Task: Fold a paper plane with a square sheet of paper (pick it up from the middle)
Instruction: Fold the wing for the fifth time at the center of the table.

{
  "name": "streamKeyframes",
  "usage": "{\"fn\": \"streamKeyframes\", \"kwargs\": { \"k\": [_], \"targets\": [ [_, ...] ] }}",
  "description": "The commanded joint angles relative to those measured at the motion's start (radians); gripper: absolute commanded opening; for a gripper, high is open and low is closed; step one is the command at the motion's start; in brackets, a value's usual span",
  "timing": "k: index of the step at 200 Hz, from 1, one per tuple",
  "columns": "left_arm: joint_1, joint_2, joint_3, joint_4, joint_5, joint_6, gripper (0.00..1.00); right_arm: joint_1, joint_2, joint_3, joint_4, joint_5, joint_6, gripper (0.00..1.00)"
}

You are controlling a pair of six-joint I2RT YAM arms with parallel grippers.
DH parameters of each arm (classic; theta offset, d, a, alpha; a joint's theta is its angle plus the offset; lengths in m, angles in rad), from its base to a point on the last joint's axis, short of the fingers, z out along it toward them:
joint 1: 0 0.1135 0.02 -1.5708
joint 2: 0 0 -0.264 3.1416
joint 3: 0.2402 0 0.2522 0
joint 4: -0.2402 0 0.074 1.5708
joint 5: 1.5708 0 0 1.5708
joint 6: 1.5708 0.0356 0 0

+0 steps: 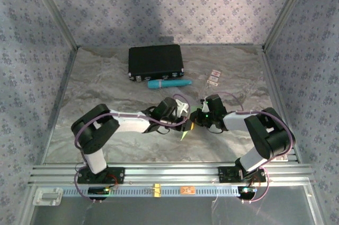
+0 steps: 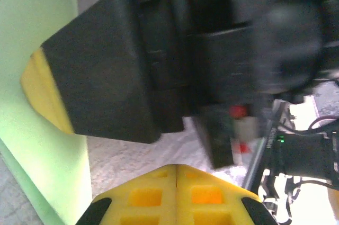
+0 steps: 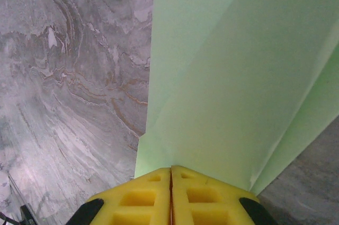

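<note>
The sheet of paper [image 3: 238, 103] is pale green and partly folded. In the right wrist view it has a few flat layers with sharp creases, and it spreads up and away from the tool. Its bottom end goes right into the tips of the right tool [image 3: 170, 196]. The two yellow tips are pressed together on the paper, so the right tool is clamped on it.

From above, the paper [image 1: 185, 133] is a small green bit near the middle of the surface [image 1: 106, 87], a little toward the near edge. It sits just under the spot where the two arms meet.

In the left wrist view, the paper [image 2: 37, 34] fills the left side. One black finger [image 2: 95, 71] of the right tool, with a yellow tip, lies against the paper. The left tool [image 2: 175, 193] is at the bottom of that view. Its two yellow tips are tight together with just a thin line between them. I cannot tell if any paper is pinched in them.

The surface is gray and looks like marble. Far back on it lies a black case [image 1: 155, 62]. A teal tube [image 1: 169, 83] lies just in front of the case. To the right of the tube are two small white cards [image 1: 213, 77]. All of these are well apart from the paper. The walls [image 1: 159, 8] around are blue-gray with little flowers.
</note>
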Motion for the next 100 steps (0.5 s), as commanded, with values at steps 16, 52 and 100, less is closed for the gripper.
{"fn": "streamKeyframes", "kwargs": {
  "k": [16, 52, 100],
  "targets": [
    [0.008, 0.034, 0.023, -0.027, -0.051, -0.007, 0.04, -0.006, 0.044, -0.024, -0.039, 0.1, 0.003, 0.1],
    [0.011, 0.073, 0.036, -0.014, -0.02, -0.004, 0.04, -0.005, 0.047, -0.025, -0.038, 0.103, 0.004, 0.1],
    [0.011, 0.109, 0.043, -0.04, 0.005, 0.013, 0.05, -0.006, 0.046, -0.025, -0.044, 0.103, 0.002, 0.1]
  ]
}}
